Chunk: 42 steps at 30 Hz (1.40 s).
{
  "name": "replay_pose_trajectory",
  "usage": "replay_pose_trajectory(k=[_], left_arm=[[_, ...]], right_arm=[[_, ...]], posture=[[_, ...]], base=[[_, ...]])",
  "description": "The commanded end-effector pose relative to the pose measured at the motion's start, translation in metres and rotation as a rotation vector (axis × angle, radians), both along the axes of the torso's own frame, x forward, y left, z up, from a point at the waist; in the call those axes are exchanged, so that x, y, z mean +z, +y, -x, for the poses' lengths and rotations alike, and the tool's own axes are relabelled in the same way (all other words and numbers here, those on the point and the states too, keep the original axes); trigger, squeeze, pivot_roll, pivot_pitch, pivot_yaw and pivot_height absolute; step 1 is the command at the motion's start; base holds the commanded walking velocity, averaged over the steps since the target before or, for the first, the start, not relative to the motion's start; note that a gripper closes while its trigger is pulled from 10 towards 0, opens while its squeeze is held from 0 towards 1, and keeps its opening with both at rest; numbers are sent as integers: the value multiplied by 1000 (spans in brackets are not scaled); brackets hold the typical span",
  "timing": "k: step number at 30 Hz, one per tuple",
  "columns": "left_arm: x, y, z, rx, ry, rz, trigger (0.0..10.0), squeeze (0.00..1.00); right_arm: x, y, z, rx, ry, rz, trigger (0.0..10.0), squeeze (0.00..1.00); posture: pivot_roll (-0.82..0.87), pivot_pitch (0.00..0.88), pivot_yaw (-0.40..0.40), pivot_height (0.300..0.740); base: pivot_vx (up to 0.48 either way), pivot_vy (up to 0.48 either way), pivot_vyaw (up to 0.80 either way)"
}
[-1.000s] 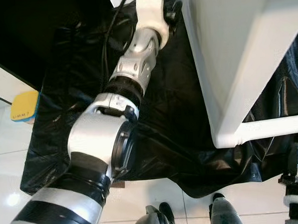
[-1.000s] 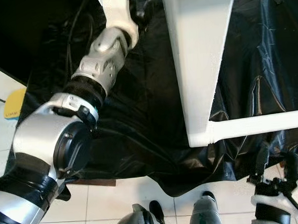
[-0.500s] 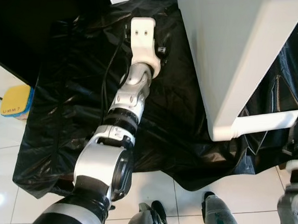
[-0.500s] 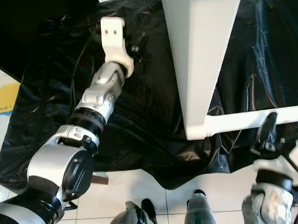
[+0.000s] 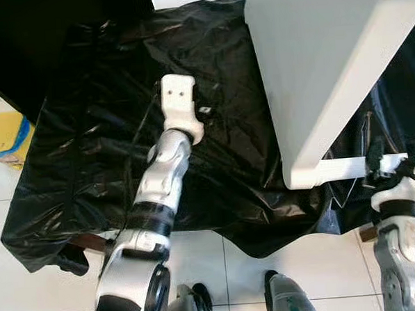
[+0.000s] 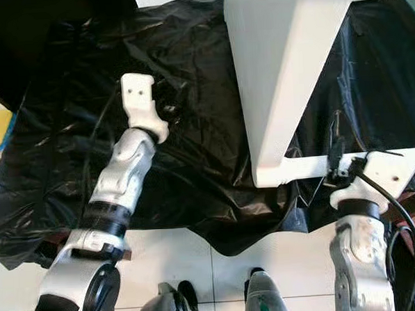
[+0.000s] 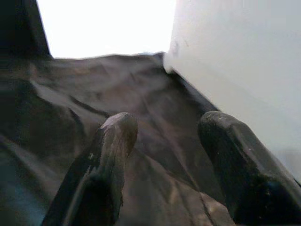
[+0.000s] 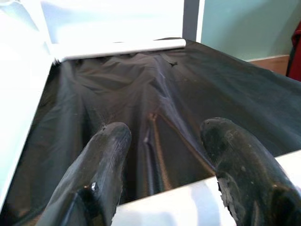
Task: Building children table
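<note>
- Risk centres on the white children table [image 6: 286, 61], which lies tipped on the black plastic sheet [image 6: 193, 156] covering the work table, its broad panel slanting toward the sheet's near edge and one round white leg [image 6: 312, 167] running along that edge to the robot's right.
- Right hand [image 8: 164, 174] hovers at that leg, fingers [image 8: 101, 160] spread wide with nothing between them; the leg passes just under the fingertips in the right wrist view. A closing grip set this near the tips could slide off the smooth round leg, and the table could roll or drop back.
- Left hand [image 7: 164, 155] is also wide and empty, low over the sheet near its middle, just beside the table's flat side. I can't quite tell whether its fingers [image 7: 113, 141] touch the plastic; if they do, a sweep toward the panel may bunch or drag the sheet and shift the table with it.
- Loose folds hang close to the robot at the sheet's near edge, so a step forward could snag the plastic and tug everything resting on it.
- Lifting on one leg alone would probably twist the joint where leg meets panel.
</note>
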<state>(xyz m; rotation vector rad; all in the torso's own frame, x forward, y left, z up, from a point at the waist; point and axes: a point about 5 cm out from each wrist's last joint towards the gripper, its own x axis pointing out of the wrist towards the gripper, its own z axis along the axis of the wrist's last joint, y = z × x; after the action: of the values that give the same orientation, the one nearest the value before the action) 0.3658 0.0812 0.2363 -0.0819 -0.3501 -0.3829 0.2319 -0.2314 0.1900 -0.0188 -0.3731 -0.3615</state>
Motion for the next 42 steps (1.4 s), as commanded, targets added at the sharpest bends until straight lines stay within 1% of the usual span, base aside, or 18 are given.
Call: replay_pose_trajectory(k=[1, 2, 5, 7, 11, 13, 14, 16, 19, 22, 30, 31, 32, 34, 37, 38, 39, 42], left_arm=[[-7, 11, 6, 47, -3, 14, 10000, 0], [-11, 17, 9, 68, -9, 23, 10000, 0], [-13, 21, 13, 80, -12, 32, 10000, 0], [-23, 28, 20, 105, -41, -4, 10000, 0], [-34, 32, 29, 110, -65, -51, 10000, 0], [-53, 32, 40, 70, -30, -51, 10000, 0], [-53, 32, 40, 70, -30, -51, 10000, 0], [-64, 31, 49, 46, 2, -58, 10000, 0], [-70, 34, 54, 57, 26, -60, 10000, 0], [-72, 42, 57, 85, 55, -30, 10000, 0], [-68, 51, 60, 145, 40, -18, 10000, 0], [-65, 53, 60, 172, 36, -8, 10000, 0], [-65, 53, 60, 172, 36, -8, 10000, 0], [-63, 52, 59, 175, 28, 3, 10000, 0], [-62, 50, 59, 178, 27, 2, 10000, 0], [-60, 44, 61, 167, 22, -4, 10000, 0], [-60, 41, 61, 160, 21, -8, 10000, 0], [-60, 39, 62, 151, 22, -12, 10000, 0]], right_arm=[[-4, -7, -3, -19, 31, -3, 10000, 0], [-2, -10, -6, -28, 31, -3, 10000, 0], [-1, -13, -9, -35, 28, 1, 10000, 0], [0, -19, -21, -25, 29, 27, 10000, 0], [0, -20, -30, 16, 39, 62, 10000, 0], [-1, -20, -40, 53, 36, 104, 10000, 0], [-1, -20, -40, 53, 36, 104, 10000, 0], [-4, -22, -46, 69, 38, 111, 10000, 0], [-9, -22, -49, 82, 55, 117, 10000, 0], [-16, -22, -51, 87, 71, 113, 10000, 0], [-20, -22, -50, 81, 69, 90, 10000, 0], [-24, -16, -47, 93, 62, 72, 10000, 0], [-24, -16, -47, 93, 62, 72, 10000, 0], [-26, -8, -44, 116, 54, 49, 10000, 0], [-27, -4, -41, 111, 50, 54, 10000, 0], [-32, 3, -30, 85, 53, 29, 10000, 0], [-34, 4, -26, 74, 55, 23, 10000, 0], [-37, 6, -23, 70, 62, 14, 10000, 0]], posture=[[-218, 171, 41, 740], [-218, 168, 40, 740], [-219, 167, 39, 740], [-227, 154, 39, 740], [-231, 149, 37, 740], [-232, 144, 38, 740], [-232, 144, 38, 740], [-226, 139, 37, 740], [-222, 135, 36, 740], [-212, 127, 32, 740], [-197, 114, 26, 740], [-192, 107, 20, 740], [-192, 107, 20, 740], [-186, 100, 12, 740], [-181, 95, 5, 740], [-169, 95, -7, 740], [-169, 95, -7, 740], [-167, 97, -6, 740]], base=[[0, 0, 0], [0, 0, 0], [0, 0, 0], [0, 0, 0], [0, 0, 0], [0, 0, 0], [0, 0, 0], [0, 0, 0], [0, 0, 0], [0, 0, 0], [0, 0, 0], [0, 0, 0], [0, 0, 0], [0, 0, 0], [0, 0, 0], [0, 0, 0], [0, 0, 0], [0, 0, 0]])
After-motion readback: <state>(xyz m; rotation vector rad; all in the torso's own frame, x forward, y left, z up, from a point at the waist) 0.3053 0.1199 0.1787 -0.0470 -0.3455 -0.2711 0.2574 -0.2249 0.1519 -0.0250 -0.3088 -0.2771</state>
